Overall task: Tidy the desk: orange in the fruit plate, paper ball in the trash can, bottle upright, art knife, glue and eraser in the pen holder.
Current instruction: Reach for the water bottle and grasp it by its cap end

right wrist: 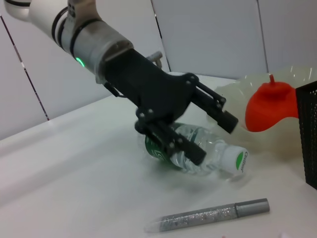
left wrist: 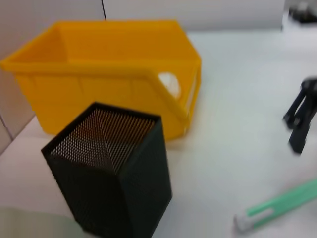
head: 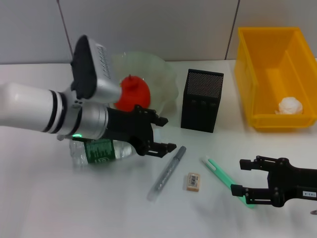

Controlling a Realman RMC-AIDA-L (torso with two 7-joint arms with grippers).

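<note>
A: From the head view, our left hand (head: 162,134) hangs released, fingers spread, just past the lying bottle (head: 101,151), between it and the silver glitter pen (head: 167,172). Whether a finger touches the bottle we cannot tell.

B: Our right hand (head: 239,176) sits low at the near right of the worktop (head: 44,198), also released, its lower finger over the green art knife (head: 225,180), whose near end sticks out beyond that finger. The eraser (head: 193,181) lies flat between the pen and the knife.

A: The orange (head: 132,94) rests in the fruit plate (head: 161,74), partly behind our left arm. The pen holder (head: 202,100) stands upright beside the plate, and the paper ball (head: 290,105) lies inside the trash can (head: 247,69) at the far right.

B: Left wrist view: we see the pen holder (left wrist: 111,183) close up with the trash can (left wrist: 106,84) just behind it, the art knife (left wrist: 280,208) on the worktop, and our right hand (left wrist: 298,130) farther off.

A: Right wrist view: our left hand (right wrist: 215,136) is spread wide above the bottle (right wrist: 200,153), which lies on its side with its white cap toward the pen (right wrist: 208,216). The orange (right wrist: 270,106) sits in the fruit plate (right wrist: 237,91) behind it, beside an edge of the pen holder (right wrist: 308,134).
</note>
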